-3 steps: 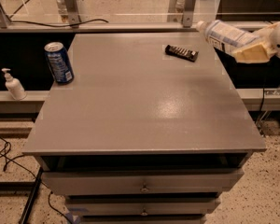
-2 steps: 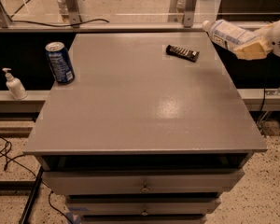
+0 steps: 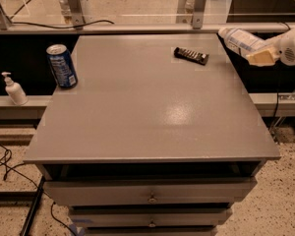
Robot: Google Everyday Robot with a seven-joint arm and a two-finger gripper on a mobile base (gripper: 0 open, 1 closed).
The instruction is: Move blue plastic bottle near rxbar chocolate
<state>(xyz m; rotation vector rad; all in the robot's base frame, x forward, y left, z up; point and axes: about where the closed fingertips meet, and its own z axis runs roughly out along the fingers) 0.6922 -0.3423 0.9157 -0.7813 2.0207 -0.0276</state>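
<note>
The blue plastic bottle, clear with a white cap and pale blue-and-white label, is held tilted in the air just off the table's far right edge, cap pointing left. My gripper is shut on its lower end, with the white arm reaching in from the right. The rxbar chocolate, a small dark flat bar, lies on the grey table at the far right, a short way left of the bottle's cap.
A dark blue soda can stands upright at the table's far left. A small white pump bottle stands on a lower ledge to the left. Drawers sit under the tabletop. Cables lie on the floor at left.
My gripper and the bottle have shifted slightly to the right and a little away from the bar. The bar and can have not moved.
</note>
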